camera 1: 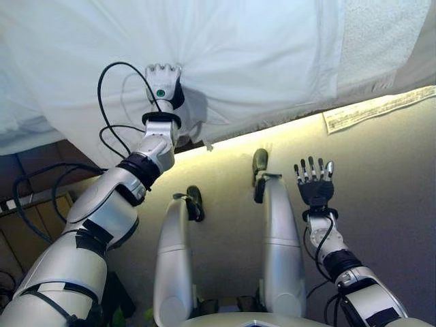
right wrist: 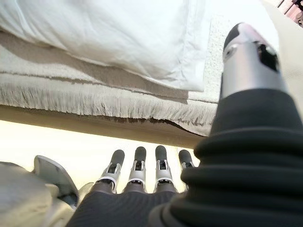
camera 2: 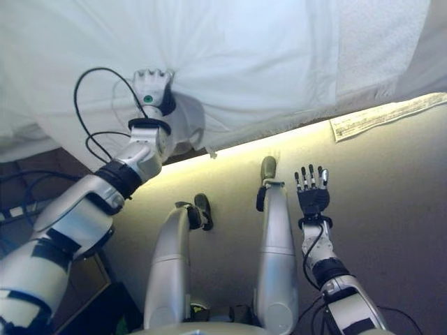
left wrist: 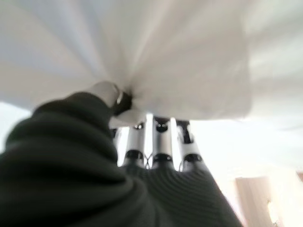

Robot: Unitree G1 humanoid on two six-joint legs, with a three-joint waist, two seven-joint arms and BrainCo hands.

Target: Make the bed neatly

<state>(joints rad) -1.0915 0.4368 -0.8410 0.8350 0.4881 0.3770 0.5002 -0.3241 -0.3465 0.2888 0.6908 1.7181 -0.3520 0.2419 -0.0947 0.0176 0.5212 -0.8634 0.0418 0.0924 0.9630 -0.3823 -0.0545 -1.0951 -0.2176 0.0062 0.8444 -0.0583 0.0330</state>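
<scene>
A white duvet (camera 1: pixel 259 61) covers the bed and hangs over its near edge. My left hand (camera 1: pixel 163 82) is shut on a bunch of this duvet near the edge, and folds radiate from the grip. In the left wrist view the thumb (left wrist: pixel 108 91) pinches the gathered cloth (left wrist: pixel 156 71) against the fingers. My right hand (camera 1: pixel 313 180) is open and empty, fingers straight, held low in front of the bed side. The right wrist view shows the duvet (right wrist: pixel 118 33) lying on a fringed beige blanket (right wrist: pixel 94 94).
A textured beige blanket (camera 1: pixel 381 41) lies at the bed's right part. The bed base (camera 1: pixel 381 191) runs above a lit strip with a white label (camera 1: pixel 375 109). Wooden furniture and cables (camera 1: pixel 34 197) lie at the left.
</scene>
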